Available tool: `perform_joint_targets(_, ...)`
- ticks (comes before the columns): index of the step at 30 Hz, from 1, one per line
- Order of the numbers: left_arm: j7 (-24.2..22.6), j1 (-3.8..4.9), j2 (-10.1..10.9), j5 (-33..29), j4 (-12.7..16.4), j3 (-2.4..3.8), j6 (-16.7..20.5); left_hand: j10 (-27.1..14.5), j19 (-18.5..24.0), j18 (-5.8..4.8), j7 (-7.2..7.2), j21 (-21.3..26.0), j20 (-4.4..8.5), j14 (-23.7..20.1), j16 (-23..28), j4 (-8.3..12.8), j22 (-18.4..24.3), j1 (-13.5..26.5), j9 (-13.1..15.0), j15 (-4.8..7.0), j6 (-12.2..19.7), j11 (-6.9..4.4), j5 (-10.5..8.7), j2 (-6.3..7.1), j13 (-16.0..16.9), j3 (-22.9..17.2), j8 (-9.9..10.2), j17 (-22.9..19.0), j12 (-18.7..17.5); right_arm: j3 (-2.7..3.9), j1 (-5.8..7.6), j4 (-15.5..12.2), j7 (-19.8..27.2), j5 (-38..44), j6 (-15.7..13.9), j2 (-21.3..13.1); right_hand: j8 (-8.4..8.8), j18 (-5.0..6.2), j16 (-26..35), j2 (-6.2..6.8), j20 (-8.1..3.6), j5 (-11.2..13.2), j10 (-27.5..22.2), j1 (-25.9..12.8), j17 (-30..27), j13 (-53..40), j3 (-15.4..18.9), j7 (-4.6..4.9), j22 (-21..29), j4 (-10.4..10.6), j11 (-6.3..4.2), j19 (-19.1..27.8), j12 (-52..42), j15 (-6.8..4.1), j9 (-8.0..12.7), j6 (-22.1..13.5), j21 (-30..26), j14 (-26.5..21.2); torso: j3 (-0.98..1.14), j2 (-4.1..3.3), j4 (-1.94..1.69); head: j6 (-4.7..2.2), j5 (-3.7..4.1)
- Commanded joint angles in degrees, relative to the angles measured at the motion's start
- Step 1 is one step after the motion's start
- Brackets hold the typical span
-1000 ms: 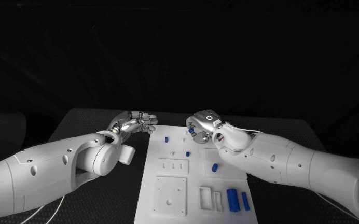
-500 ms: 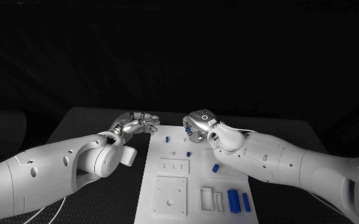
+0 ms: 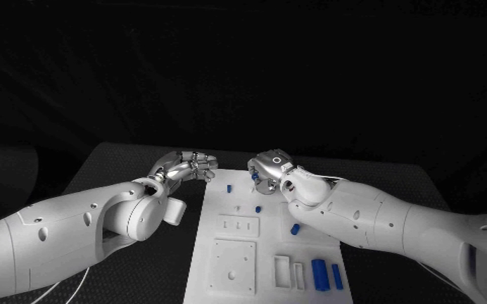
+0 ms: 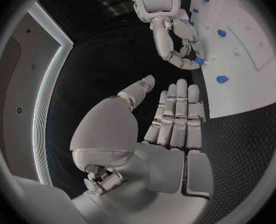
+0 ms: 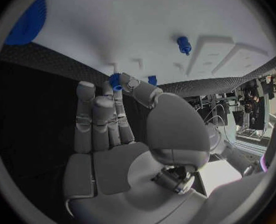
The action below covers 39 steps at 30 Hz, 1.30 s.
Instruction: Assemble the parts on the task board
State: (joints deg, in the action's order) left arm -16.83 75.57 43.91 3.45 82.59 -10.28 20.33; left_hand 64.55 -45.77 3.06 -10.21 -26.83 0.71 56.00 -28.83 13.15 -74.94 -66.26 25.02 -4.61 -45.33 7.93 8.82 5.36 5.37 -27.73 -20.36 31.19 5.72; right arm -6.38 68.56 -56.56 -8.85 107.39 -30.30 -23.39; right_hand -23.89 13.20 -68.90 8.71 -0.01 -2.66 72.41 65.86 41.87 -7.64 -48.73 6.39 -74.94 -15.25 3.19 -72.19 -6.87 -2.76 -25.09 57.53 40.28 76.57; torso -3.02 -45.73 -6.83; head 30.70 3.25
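- A small blue part sits pinched between the thumb and fingertips of the right hand, over the far end of the task board; the left wrist view shows the same blue piece at those fingertips.
- The task board, a white plate, lies in the middle of the black table, running away from the robot.
- Other blue parts are spread on it: a small peg near the far left corner, one further in, one beside the right arm, and two long bars near the front right corner.
- The left hand hovers just off the board's far left corner, fingers straight and side by side, holding nothing.
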Motion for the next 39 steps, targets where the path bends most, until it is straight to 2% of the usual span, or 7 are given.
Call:
perform_joint_targets(1,-0.3,0.17,0.0,0.3,0.3,0.11,-0.3,0.1,0.6,0.64,-0.44,-0.3,-0.01,-0.1,0.3,0.4,-1.1,0.4,0.1,-0.47,0.0,0.21,-0.01,0.02,-0.1,0.0,0.2,0.1,-0.4,0.01,0.01,0.1,-0.7,1.4,1.2,-0.1,-0.15,1.80,-0.3,0.41,-0.39,-0.1,2.4,0.1,-0.1,-0.1,-0.4,0.00,-1.4,0.0,0.02,-0.2,-0.1,-0.48,-0.1,0.4,0.3,-0.9,-0.15,-0.27,-0.26,0.03,0.17)
perform_joint_targets(18,-0.2,0.32,0.1,0.4,0.4,0.19,-0.3,0.1,0.6,0.65,-0.45,-0.4,-0.04,-0.1,0.4,0.4,-1.1,0.5,0.1,-0.50,0.0,0.24,-0.02,0.07,-0.1,-0.1,0.2,0.2,-0.5,-0.10,-0.01,1.0,-0.5,1.3,2.9,0.3,-0.09,1.80,-0.4,0.47,-0.34,-0.1,2.4,0.0,-0.2,-0.1,-0.5,0.00,-1.3,0.0,0.04,0.0,0.0,-0.46,-0.1,0.4,0.4,-0.9,-0.30,-0.51,-0.24,0.31,-0.02)
perform_joint_targets(24,-0.2,0.40,0.2,0.4,0.5,0.21,-0.3,0.1,0.7,0.65,-0.45,-0.4,-0.05,-0.1,0.4,0.4,-1.1,0.5,0.1,-0.50,0.0,0.24,-0.03,0.09,-0.1,-0.1,0.3,0.2,-0.5,-0.11,-0.01,1.8,-0.1,0.2,2.8,0.7,0.20,1.80,-0.3,0.75,-0.27,-0.1,2.1,-0.2,-0.3,-0.1,-0.5,0.15,-1.3,0.0,0.18,0.3,0.3,-0.32,-0.1,0.1,0.5,-1.1,-0.39,-0.56,-0.05,0.19,-0.20)
perform_joint_targets(26,-0.2,0.43,0.2,0.4,0.5,0.22,-0.3,0.1,0.7,0.65,-0.46,-0.4,-0.06,-0.1,0.4,0.5,-1.1,0.6,0.1,-0.51,0.0,0.25,-0.04,0.12,-0.1,-0.1,0.3,0.2,-0.5,-0.11,-0.01,2.0,0.3,-0.9,2.7,0.9,1.04,1.80,-0.2,1.88,-0.21,-0.1,0.6,-0.5,-0.6,0.2,-0.5,0.70,-1.2,0.0,0.72,0.7,1.3,0.24,0.2,-1.3,0.5,-1.2,-0.43,-0.61,-0.07,0.17,-0.21)
perform_joint_targets(28,-0.2,0.45,0.2,0.4,0.5,0.22,-0.3,0.1,0.7,0.65,-0.47,-0.4,-0.06,-0.1,0.4,0.5,-1.1,0.6,0.1,-0.51,0.0,0.27,-0.04,0.14,-0.1,-0.1,0.3,0.2,-0.5,-0.12,-0.01,2.1,0.5,-1.7,2.2,0.9,2.43,1.80,-0.1,3.74,-0.16,0.0,-1.9,-1.0,-0.9,0.8,-0.2,1.76,-1.1,0.5,1.76,0.8,2.9,1.25,0.8,-3.6,0.4,-1.2,-0.89,-0.94,-1.12,-0.22,0.77)
perform_joint_targets(35,-0.2,0.49,0.2,0.4,0.4,0.23,-0.2,0.0,0.7,0.66,-0.50,-0.4,-0.08,-0.2,0.5,0.5,-1.1,0.6,0.1,-0.53,0.1,0.32,-0.07,0.19,-0.1,-0.2,0.4,0.2,-0.6,-0.12,0.00,1.6,0.6,-2.2,0.8,0.6,4.96,1.80,-0.1,7.72,0.00,0.0,-9.7,-1.7,-1.5,3.2,1.7,2.92,-0.9,1.9,3.77,1.3,3.4,3.21,1.8,-8.4,0.3,-1.4,-0.95,-0.93,-1.10,-0.27,0.81)
perform_joint_targets(39,-0.1,0.54,0.5,0.4,0.3,0.24,-0.1,0.0,0.7,0.66,-0.50,-0.4,-0.08,-0.2,0.5,0.5,-1.1,0.6,0.1,-0.54,0.1,0.33,-0.08,0.20,-0.1,-0.2,0.4,0.2,-0.7,-0.11,0.06,-0.4,0.1,-2.3,-0.7,-0.6,5.27,1.80,-0.1,8.11,0.12,-0.1,-11.1,-1.8,-1.7,3.7,2.5,3.03,-0.8,1.9,4.00,1.6,3.5,3.50,2.0,-9.2,0.0,-1.5,-0.93,-0.96,-1.02,-0.39,0.69)
